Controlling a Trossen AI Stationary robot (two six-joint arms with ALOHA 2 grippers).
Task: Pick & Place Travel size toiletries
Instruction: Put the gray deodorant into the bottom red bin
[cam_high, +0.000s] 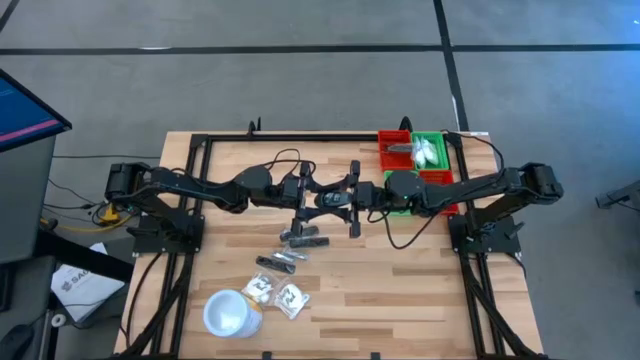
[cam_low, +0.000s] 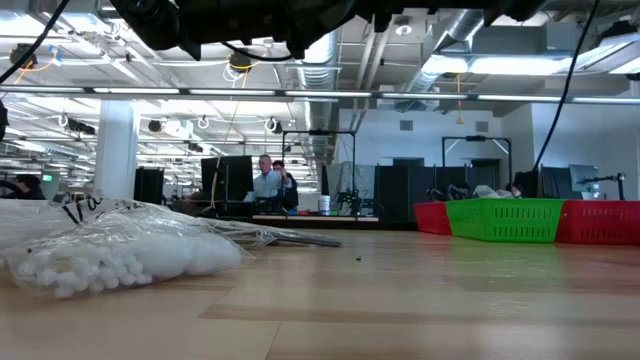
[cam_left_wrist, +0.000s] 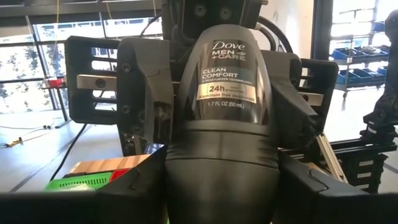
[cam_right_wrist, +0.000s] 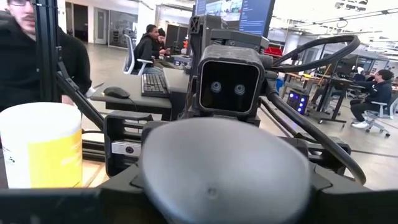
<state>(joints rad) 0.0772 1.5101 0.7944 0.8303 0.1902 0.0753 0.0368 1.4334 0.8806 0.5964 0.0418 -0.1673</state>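
Both arms meet in mid-air over the middle of the bench (cam_high: 400, 290), and it looks like a handover. The left claw (cam_high: 318, 198) is clamped on the cap end of a dark grey deodorant stick (cam_left_wrist: 227, 124), label facing its own camera. The right claw (cam_high: 352, 199) sits around the far end of the same stick; its fingers flank the rounded body, but I cannot tell whether they have bitten yet. To do this well, I'd say the right claw should close squarely on the rounded body end and hold firm before the left lets go, with both wrists kept in line so the smooth casing doesn't twist or slip out. Only then should the left back straight off. The green bin (cam_high: 432, 152), between the red bins (cam_high: 392, 150) at the bench's far right, already holds some white items and seems the likely drop point. Other toiletries wait below: grey tubes (cam_high: 303, 238) and clear sachets (cam_high: 290, 298) beside a white cup (cam_high: 228, 312).
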